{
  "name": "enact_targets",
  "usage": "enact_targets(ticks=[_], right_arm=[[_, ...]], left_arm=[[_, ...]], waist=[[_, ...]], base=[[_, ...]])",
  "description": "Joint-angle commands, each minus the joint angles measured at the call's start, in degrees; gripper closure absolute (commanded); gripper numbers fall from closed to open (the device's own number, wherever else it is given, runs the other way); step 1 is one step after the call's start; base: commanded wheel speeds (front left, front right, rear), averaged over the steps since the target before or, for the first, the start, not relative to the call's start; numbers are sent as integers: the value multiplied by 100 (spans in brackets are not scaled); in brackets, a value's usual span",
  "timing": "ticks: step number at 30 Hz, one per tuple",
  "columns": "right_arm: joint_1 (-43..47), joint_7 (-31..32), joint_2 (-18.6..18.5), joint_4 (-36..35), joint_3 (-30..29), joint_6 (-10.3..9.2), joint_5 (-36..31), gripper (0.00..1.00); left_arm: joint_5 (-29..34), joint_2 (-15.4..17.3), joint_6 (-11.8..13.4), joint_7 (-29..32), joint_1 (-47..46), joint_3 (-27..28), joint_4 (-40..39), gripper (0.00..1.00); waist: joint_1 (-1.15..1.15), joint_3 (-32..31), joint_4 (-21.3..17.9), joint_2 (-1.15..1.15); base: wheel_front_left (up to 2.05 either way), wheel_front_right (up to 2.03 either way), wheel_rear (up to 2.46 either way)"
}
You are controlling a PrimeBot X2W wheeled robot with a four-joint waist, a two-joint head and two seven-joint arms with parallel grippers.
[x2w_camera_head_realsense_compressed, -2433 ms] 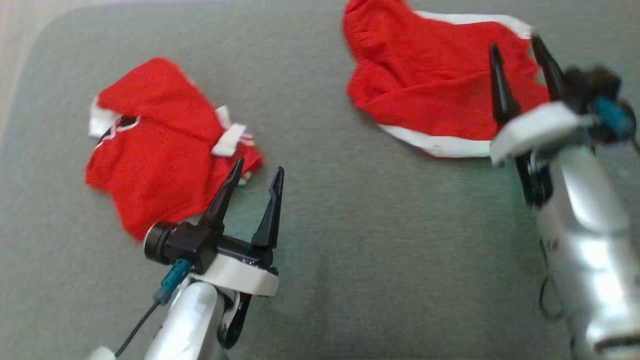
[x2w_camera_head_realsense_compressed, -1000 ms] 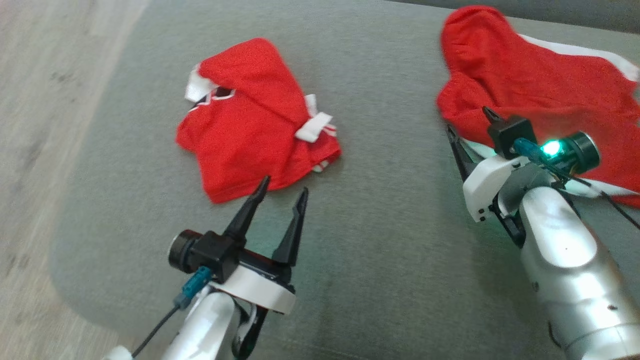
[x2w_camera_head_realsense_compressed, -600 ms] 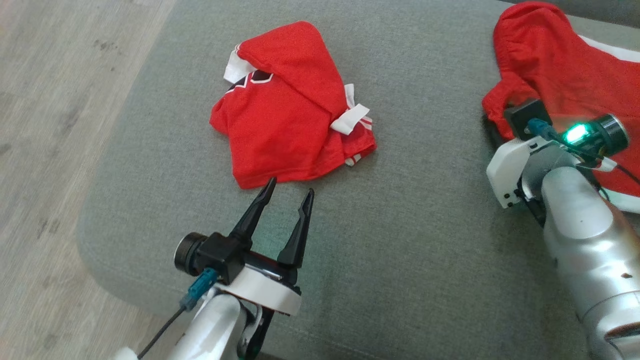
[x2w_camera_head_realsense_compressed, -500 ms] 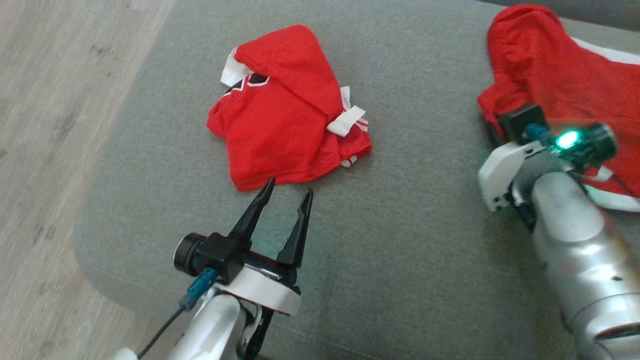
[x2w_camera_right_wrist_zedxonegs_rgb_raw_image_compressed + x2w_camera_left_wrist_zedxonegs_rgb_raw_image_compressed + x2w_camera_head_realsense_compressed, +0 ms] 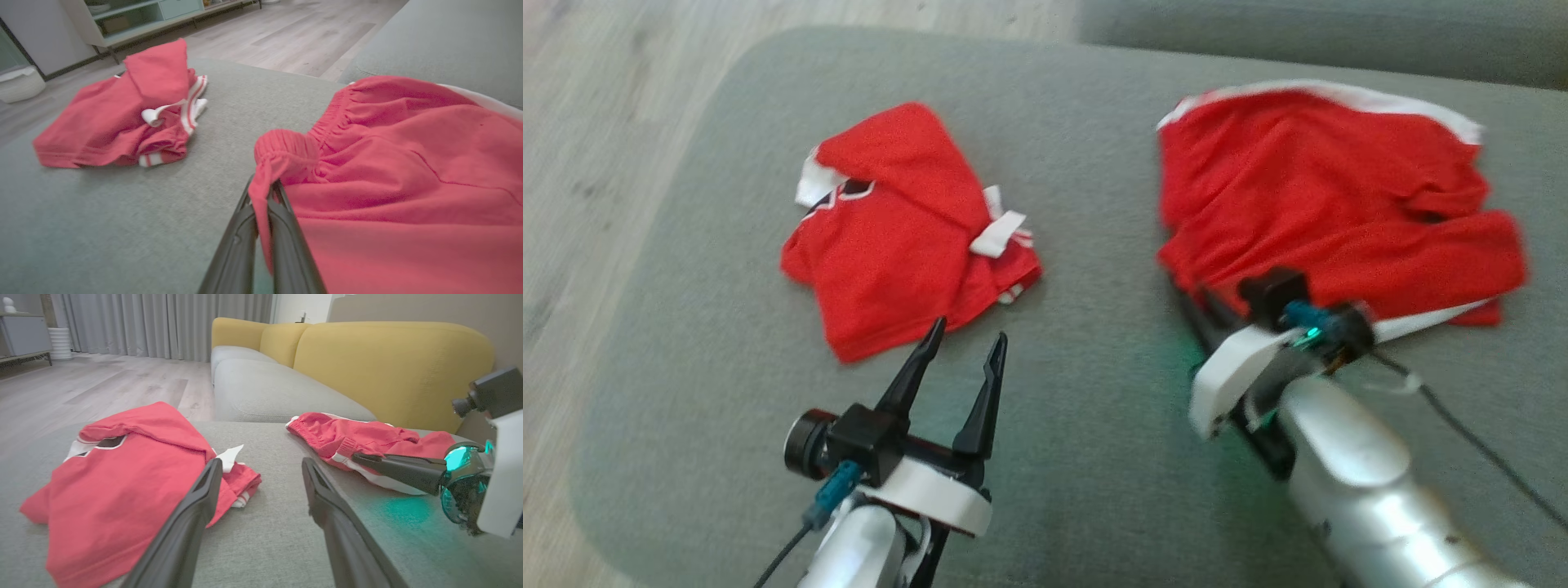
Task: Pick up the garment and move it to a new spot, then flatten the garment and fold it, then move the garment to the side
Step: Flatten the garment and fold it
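Red shorts (image 5: 1323,196): waistband (image 5: 286,152) pinched in right end effector (image 5: 262,192)
Left end effector (image 5: 969,331): spread, shirt (image 5: 882,261) just ahead of it

Shorts (image 5: 1339,188), right: red, white edge band; jersey (image 5: 890,245), left: red, white trim (striped hem, dark emblem); cushion (image 5: 1094,425) grey-green; far sofa back (image 5: 388,363) yellow.

1. Head view: motion blur smears the red garment (image 5: 1323,188) and the edges of the grey cushion (image 5: 1094,457).
2. Light is soft and even; shadows are faint.
3. A teal lamp (image 5: 457,458) throws a green patch on the cushion.
4. Wrist views are sharper, bending at the edges.
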Motion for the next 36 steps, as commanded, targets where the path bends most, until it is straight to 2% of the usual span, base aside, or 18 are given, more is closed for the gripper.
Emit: enact_targets(ticks=[1, 8, 14, 21, 26, 27, 28, 36], right_arm=[[64, 133, 132, -413, 303, -5, 311, 100], [771, 1056, 89, -1368, 931, -5, 1309, 100], [1149, 1717, -161, -2065, 897, -5, 2158, 100], [1033, 1935, -339, -1992, 459, -5, 2383, 100], [806, 1852, -410, -1546, 265, -5, 2058, 100], [751, 1770, -413, -1467, 238, -5, 1939, 60], [696, 1668, -416, -1400, 229, -5, 1793, 0], [573, 1020, -307, -1351, 165, -5, 1180, 0]], left_arm=[[54, 12, -19, -54, -23, 245, -158, 0], [147, 12, -52, -54, 156, 367, -158, 0], [180, 12, -82, -54, 132, 361, -186, 0], [169, 12, -103, -54, 49, 284, -197, 0], [126, 12, -114, -54, -25, 190, -179, 0], [122, 12, -115, -54, -34, 187, -174, 0], [119, 12, -116, -54, -42, 188, -171, 0], [128, 12, -97, -54, -36, 277, -128, 0]], waist=[[1, -244, -276, 0], [1, -447, -517, 0], [1, -379, -515, 0], [1, -217, -437, 0], [1, -122, -363, 0], [1, -108, -361, 0], [1, -95, -361, 0], [1, -182, -598, 0]], base=[[0, 0, 0], [0, 0, 0], [0, 0, 0], [0, 0, 0], [0, 0, 0], [0, 0, 0], [0, 0, 0], [0, 0, 0]])
